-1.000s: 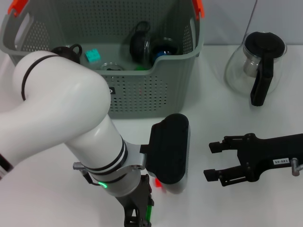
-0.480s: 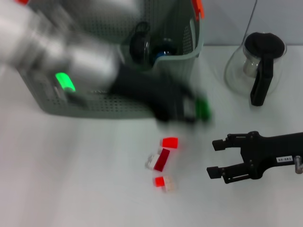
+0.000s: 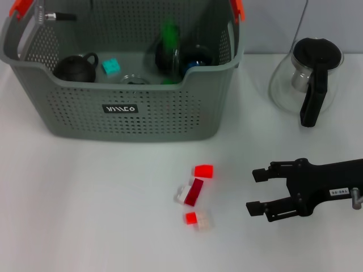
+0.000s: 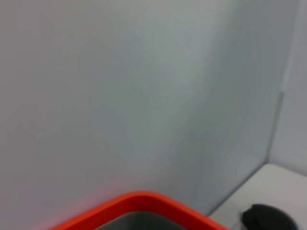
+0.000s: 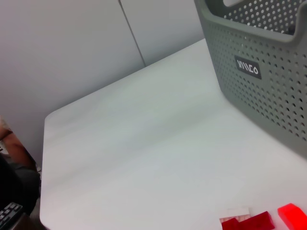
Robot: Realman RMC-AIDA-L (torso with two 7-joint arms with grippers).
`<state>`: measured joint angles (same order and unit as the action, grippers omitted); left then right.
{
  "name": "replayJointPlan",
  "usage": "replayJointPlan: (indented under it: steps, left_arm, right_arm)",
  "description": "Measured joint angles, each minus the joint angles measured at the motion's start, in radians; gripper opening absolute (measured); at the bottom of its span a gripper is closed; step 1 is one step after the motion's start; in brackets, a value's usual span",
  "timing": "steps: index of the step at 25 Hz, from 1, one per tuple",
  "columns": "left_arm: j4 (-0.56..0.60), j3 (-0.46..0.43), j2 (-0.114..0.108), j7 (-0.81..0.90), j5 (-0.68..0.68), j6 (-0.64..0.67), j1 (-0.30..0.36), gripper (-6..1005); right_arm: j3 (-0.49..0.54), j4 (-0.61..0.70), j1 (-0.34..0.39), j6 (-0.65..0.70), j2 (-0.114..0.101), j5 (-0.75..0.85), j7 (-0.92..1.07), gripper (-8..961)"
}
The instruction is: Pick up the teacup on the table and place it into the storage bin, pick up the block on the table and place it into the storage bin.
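Note:
The grey perforated storage bin (image 3: pixel 130 116) stands at the back left of the table and also shows in the right wrist view (image 5: pixel 268 72). Inside it lie a black rounded vessel with a handle (image 3: pixel 74 68), a teal block (image 3: pixel 110 66), two dark cup-like pieces (image 3: pixel 181 56) and a blurred green shape (image 3: pixel 168 34). I cannot tell which piece is the teacup. Three small red blocks (image 3: pixel 195 190) lie on the table in front of the bin, and two show in the right wrist view (image 5: pixel 249 223). My right gripper (image 3: pixel 255 191) rests open to their right, holding nothing. My left gripper is out of view.
A glass jug with a black lid and handle (image 3: pixel 309 79) stands at the back right. Orange clips (image 3: pixel 21 7) sit on the bin's handles. A metal part (image 3: pixel 54 16) shows above the bin's left corner. The left wrist view shows a wall and an orange rim (image 4: pixel 139 201).
The left arm swept from the front of the table up across the bin and out of view, uncovering the red blocks. A green blur now shows inside the bin. The right gripper stayed put.

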<state>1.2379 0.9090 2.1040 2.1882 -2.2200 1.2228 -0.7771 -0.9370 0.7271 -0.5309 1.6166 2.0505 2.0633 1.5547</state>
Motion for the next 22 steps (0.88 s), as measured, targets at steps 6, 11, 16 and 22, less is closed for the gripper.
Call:
replayJointPlan:
  steps: [6, 11, 16, 22]
  left_arm:
    - [0.047, -0.003, 0.016, 0.007, 0.05, 0.02, 0.027, 628]
    - [0.131, 0.007, 0.022, -0.107, 0.313, 0.346, 0.151, 740]
    - [0.079, 0.035, 0.04, -0.348, 0.408, 0.707, 0.265, 911]
    - [0.007, 0.08, 0.055, -0.422, 0.335, 0.739, 0.353, 946]
  right_arm:
    - [0.004, 0.0, -0.005, -0.015, 0.0, 0.0, 0.0, 916]
    - [-0.001, -0.003, -0.014, -0.087, 0.012, 0.0, -0.003, 917]
    - [-0.014, -0.05, -0.053, -0.209, 0.033, 0.002, -0.028, 917]
    - [-0.094, -0.149, -0.13, -0.368, 0.048, 0.022, -0.034, 916]
